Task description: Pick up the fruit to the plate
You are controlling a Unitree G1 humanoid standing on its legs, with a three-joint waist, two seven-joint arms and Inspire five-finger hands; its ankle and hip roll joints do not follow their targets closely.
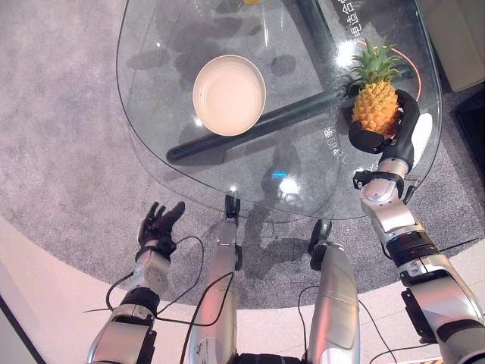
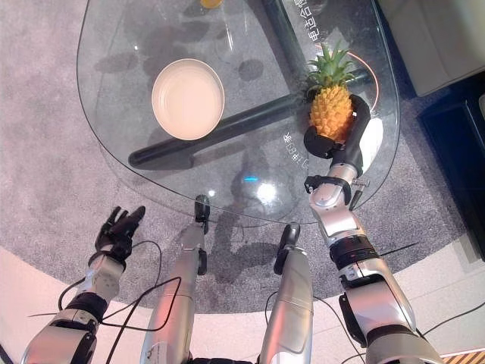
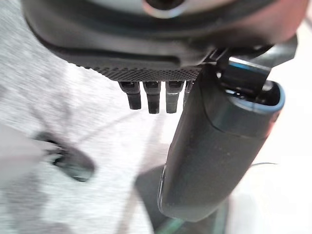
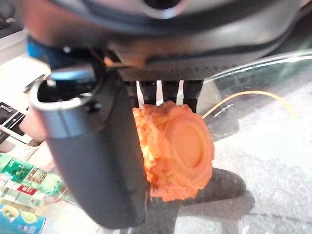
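Observation:
A pineapple (image 1: 375,102) with a green crown lies at the right side of the glass table (image 1: 303,174). My right hand (image 1: 394,133) is curled round its lower part, thumb on one side and fingers on the other; the right wrist view shows the orange fruit base (image 4: 175,146) between thumb and fingers. A cream plate (image 1: 229,95) sits on the table's left half, bare, well apart from the fruit. My left hand (image 1: 158,226) is beside the table edge over the carpet, fingers straight and holding nothing.
A dark bar (image 1: 250,125) runs under the glass between plate and pineapple. An orange object (image 1: 251,1) shows at the table's far edge. Grey carpet (image 1: 68,114) surrounds the table, and dark furniture (image 1: 470,114) stands at the right.

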